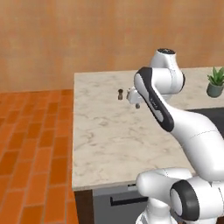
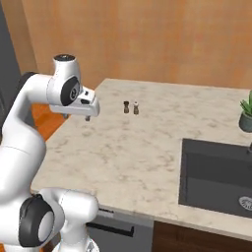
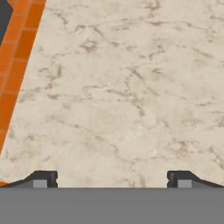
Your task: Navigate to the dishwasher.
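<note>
The dishwasher sits under the counter's near edge, right in front of my base. Part of its grey front and dark bar handle shows beside my arm's base, and the rest is hidden behind the arm. My gripper hangs over the marble counter, pointing down. In the hand view the gripper is open, its two dark fingertips far apart over bare marble with nothing between them. The right base view shows the gripper above the counter's left part.
Two small shakers stand on the counter beyond the gripper. A dark sink is set into the counter at the right, with a potted plant behind it. Orange tiled floor lies left of the counter, and a wooden wall stands behind.
</note>
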